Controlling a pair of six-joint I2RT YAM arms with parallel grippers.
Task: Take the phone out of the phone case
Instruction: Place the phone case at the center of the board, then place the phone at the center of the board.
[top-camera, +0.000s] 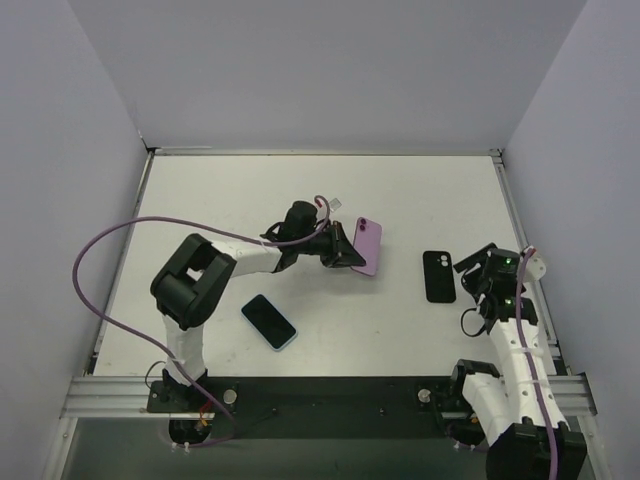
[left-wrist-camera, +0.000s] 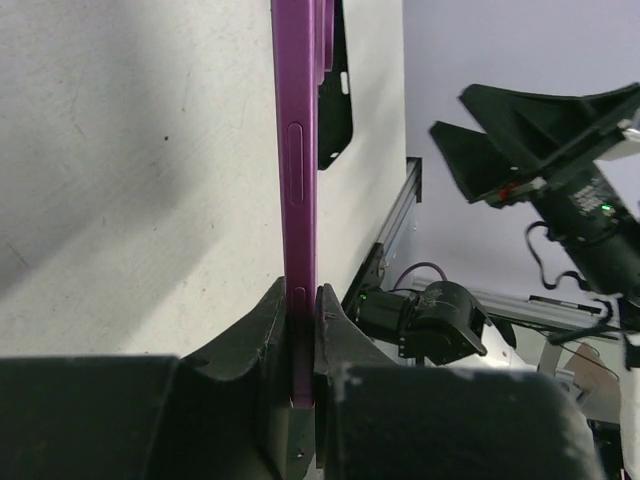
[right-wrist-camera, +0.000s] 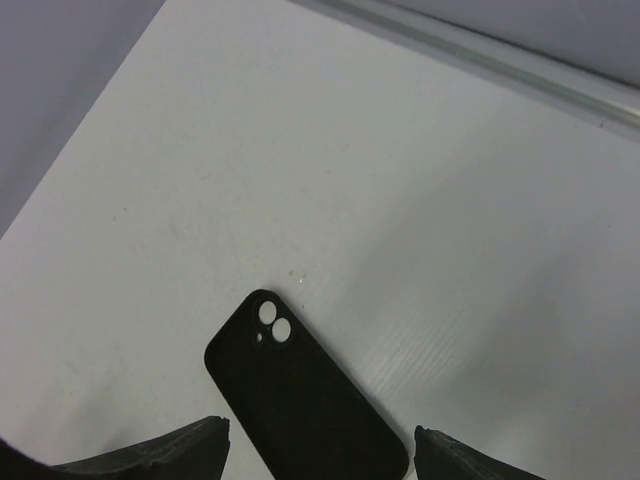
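Purple phone: slim, glossy, with a camera block at its far upper corner. It is held off the desk at a tilt, back facing up. The left tool is clamped on its near end. In the left wrist view the fingers press both flat faces, and a long side button shows on the edge above the grip. Black case: matte, rounded corners, lying flat on the desk right of centre, back down. Its two round camera openings, at the far end, show pale in the right wrist view. The right tool hangs just over the case's near right side with jaws spread wide, gripping nothing; the case's near end lies between and below the fingertips. Purple phone and black case are apart, with bare desk between them. A second phone, dark screen up with a light blue rim, lies flat at front left, well apart from both. Grey walls close off left, far and right. A metal rail runs along the right desk edge, near the case. Widest open surface: far half and left of the desk.
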